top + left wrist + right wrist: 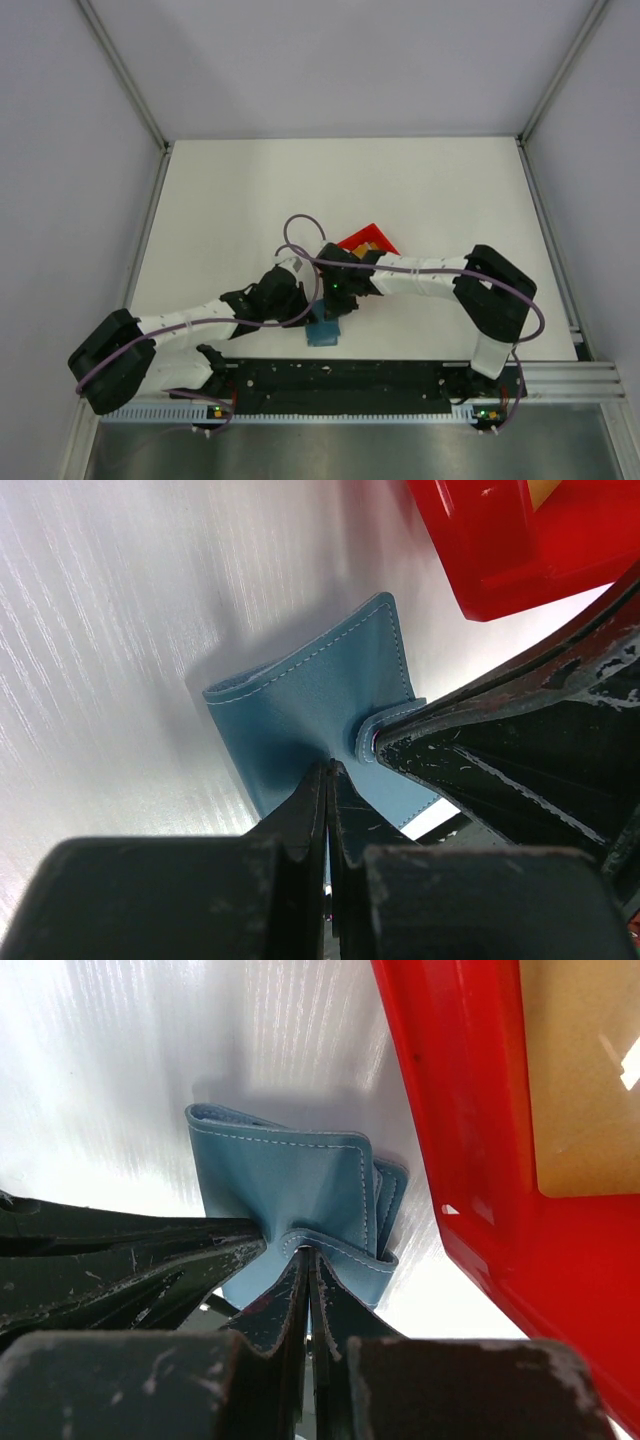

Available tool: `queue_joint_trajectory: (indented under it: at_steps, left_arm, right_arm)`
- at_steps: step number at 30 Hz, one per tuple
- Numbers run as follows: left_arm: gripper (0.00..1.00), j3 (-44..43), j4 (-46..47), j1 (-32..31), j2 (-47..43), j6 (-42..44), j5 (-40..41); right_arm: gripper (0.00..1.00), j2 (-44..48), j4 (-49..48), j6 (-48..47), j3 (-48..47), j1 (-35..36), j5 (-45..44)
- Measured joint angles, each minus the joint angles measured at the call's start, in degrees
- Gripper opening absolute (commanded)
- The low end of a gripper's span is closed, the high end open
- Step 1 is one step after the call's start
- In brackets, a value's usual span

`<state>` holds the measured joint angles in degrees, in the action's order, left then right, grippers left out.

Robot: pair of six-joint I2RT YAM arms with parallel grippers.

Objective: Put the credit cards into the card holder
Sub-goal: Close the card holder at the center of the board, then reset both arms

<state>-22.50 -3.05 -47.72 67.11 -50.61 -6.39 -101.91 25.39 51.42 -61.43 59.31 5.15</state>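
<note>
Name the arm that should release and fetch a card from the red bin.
Right. Both arms press on the card holder, but the red bin, with a tan card inside, lies right beside the right fingers; the left fingers sit on the holder's far side.

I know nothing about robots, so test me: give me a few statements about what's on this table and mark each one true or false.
1. The left arm's jaws are shut and pressing on the blue card holder. True.
2. The card holder lies inside the red bin. False: it sits on the white table, beside the bin.
3. A tan card lies in the red bin. True.
4. The right arm's jaws hang wide open above the bin. False: they are shut and pressing on a flap of the card holder, next to the left arm's jaws.
</note>
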Motion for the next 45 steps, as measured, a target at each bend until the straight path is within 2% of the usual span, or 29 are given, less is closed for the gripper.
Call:
queue_joint_trajectory:
  at_steps: [11,13,14,16,17,19,21,22,23,27,31,33,37,41,45]
  left_arm:
    - [0.0,0.0,-0.09,0.0,-0.13,0.02,0.02]
    - [0.06,0.02,-0.22,0.0,-0.39,0.02,0.2]
    - [0.12,0.02,-0.42,-0.02,-0.66,0.02,0.37]
    - [0.29,0.02,-1.18,-0.09,-1.53,0.26,1.25]
    - [0.38,0.02,-1.77,-0.13,-2.38,0.52,1.79]
    - [0.62,-0.15,-3.28,-0.28,-4.52,1.11,3.8]
    - [0.74,-1.07,-5.6,-0.28,-6.43,1.75,6.32]
    - [0.91,-1.73,-6.62,-0.28,-7.23,2.12,7.52]
    - [0.98,-2.62,-7.85,-0.26,-7.96,2.43,8.85]
    - [0.98,-7.02,-12.63,-0.26,-9.66,2.91,15.8]
    - [0.98,-9.73,-17.07,0.72,-9.94,3.1,22.93]
    - [0.98,-10.47,-18.99,2.01,-9.94,3.32,25.53]
    - [0.98,-11.37,-21.59,7.15,-10.12,4.17,28.59]
    - [0.98,-11.47,-22.45,13.4,-11.43,5.03,29.7]
    - [0.98,-11.76,-22.77,16.72,-13.31,6.75,31.8]
  right_arm:
    - [0.01,-3.23,5.77,-1.64,-4.74,-0.5,1.18]
    - [0.12,-2.23,4.85,-1.86,-4.11,-0.5,1.05]
    - [0.17,-1.05,3.67,-1.84,-3.15,-0.46,0.74]
    - [0.41,1.68,-0.92,-1.95,0.5,-0.24,-0.33]
    - [0.48,3.85,-3.96,-2.27,3.21,0.17,-1.81]
    - [0.52,7.72,-7.34,-3.28,6.8,0.48,-4.92]
    - [0.55,12.85,-10.03,-5.27,10.54,0.13,-8.33]
    - [0.57,15.58,-10.67,-6.03,11.89,0.0,-9.75]
    - [0.58,18.88,-11.56,-6.75,13.22,-0.22,-11.43]
    - [0.69,30.51,-13.7,-7.39,18.6,-0.39,-16.96]
    - [0.86,44.48,-11.85,-6.4,26.36,-3.56,-21.99]
    - [0.99,52.74,-9.51,-6.05,30.51,-8.41,-24.0]
    - [0.99,64.85,-4.72,-6.82,35.63,-21.4,-25.94]
    - [0.99,66.58,-2.12,-10.08,36.17,-33.46,-24.35]
    - [0.99,58.73,-0.7,-14.45,35.28,-42.27,-22.86]
